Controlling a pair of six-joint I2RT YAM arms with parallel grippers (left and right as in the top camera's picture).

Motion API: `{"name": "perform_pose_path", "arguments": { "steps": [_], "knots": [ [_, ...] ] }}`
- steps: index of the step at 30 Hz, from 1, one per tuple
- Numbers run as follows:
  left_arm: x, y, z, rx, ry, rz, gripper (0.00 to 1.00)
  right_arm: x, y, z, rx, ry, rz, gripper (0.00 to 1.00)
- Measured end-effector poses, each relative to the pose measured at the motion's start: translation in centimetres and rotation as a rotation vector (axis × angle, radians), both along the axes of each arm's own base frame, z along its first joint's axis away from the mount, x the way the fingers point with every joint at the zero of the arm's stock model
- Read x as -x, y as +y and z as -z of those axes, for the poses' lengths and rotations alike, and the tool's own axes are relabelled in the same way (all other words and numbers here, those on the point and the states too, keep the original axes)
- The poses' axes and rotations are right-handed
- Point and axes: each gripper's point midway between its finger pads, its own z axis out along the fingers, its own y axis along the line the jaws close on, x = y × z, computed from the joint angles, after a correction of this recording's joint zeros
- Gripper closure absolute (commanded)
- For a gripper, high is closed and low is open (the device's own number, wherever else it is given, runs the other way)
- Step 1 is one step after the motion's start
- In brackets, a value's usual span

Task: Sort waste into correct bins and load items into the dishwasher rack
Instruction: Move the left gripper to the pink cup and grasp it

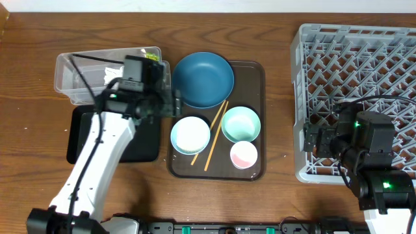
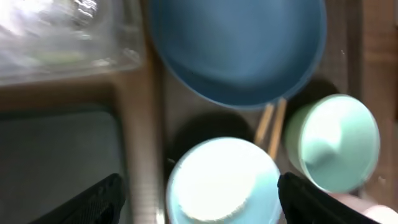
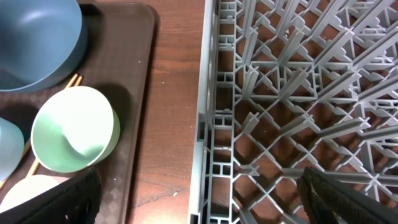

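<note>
Left of centre in the overhead view: left gripper [image 1: 174, 103] spread wide and empty, just above the pale bowl [image 1: 190, 134]. On the brown tray [image 1: 257, 71] mid-frame: blue plate [image 1: 203, 79] at top, mint bowl [image 1: 241, 123] right, pink cup [image 1: 244, 154] lower right, chopsticks [image 1: 214, 133] slanting between the bowls. Upper left: clear tub [image 1: 71, 71] with a wrapper [image 1: 151, 55] inside, black tray [image 1: 146, 146] below. Far right: grey rack [image 1: 364, 58], right gripper [image 1: 312, 140] wide open and empty at its lower left edge.

Robot lab, 2 arms [image 1: 97, 156], wooden table [image 1: 279, 130], dishwasher rack [image 1: 364, 58]
</note>
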Motion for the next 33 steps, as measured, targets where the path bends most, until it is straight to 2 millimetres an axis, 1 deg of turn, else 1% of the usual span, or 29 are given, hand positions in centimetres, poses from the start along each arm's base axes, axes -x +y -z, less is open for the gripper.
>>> {"name": "perform_pose_path", "arguments": {
  "steps": [6, 9, 10, 14, 20, 23, 25, 26, 27, 30, 32, 33],
  "knots": [
    [2.6, -5.5, 0.6, 0.051, 0.057, 0.149, 0.23, 0.1, 0.0, 0.1, 0.0, 0.003, 0.0, 0.01],
    [3.9, -7.8, 1.2, 0.053, 0.084, 0.22, 0.26, 0.1, 0.0, 0.1, 0.0, 0.004, 0.0, 0.01],
    [4.5, -8.6, 1.5, 0.051, 0.098, 0.247, 0.27, 0.1, 0.0, 0.1, 0.0, 0.005, 0.0, 0.01],
    [6.5, -11.1, 3.4, 0.03, 0.166, 0.323, 0.27, 0.2, 0.0, 0.1, 0.0, 0.009, 0.0, 0.01],
    [9.5, -13.3, 5.9, -0.009, 0.264, 0.387, 0.27, 0.2, 0.0, 0.2, 0.0, 0.01, 0.0, 0.01],
    [10.6, -14.2, 6.9, -0.027, 0.296, 0.418, 0.28, 0.2, 0.0, 0.2, 0.0, 0.01, 0.0, 0.01],
    [11.3, -14.7, 7.4, -0.038, 0.314, 0.435, 0.3, 0.2, 0.0, 0.2, 0.0, 0.01, 0.0, 0.01],
    [11.7, -15.0, 7.8, -0.044, 0.327, 0.446, 0.34, 0.2, 0.0, 0.2, 0.0, 0.01, 0.0, 0.01],
    [11.9, -15.2, 8.1, -0.047, 0.335, 0.449, 0.41, 0.2, 0.0, 0.2, 0.0, 0.01, 0.0, 0.01],
    [12.5, -15.5, 8.9, -0.058, 0.36, 0.464, 0.65, 0.2, 0.0, 0.2, 0.0, 0.01, 0.0, 0.01],
    [12.6, -15.6, 9.1, -0.061, 0.37, 0.46, 0.77, 0.2, 0.0, 0.2, 0.0, 0.01, 0.0, 0.01],
    [12.6, -15.6, 9.2, -0.062, 0.371, 0.462, 0.8, 0.2, 0.0, 0.2, 0.0, 0.01, 0.0, 0.01]
  ]
}}
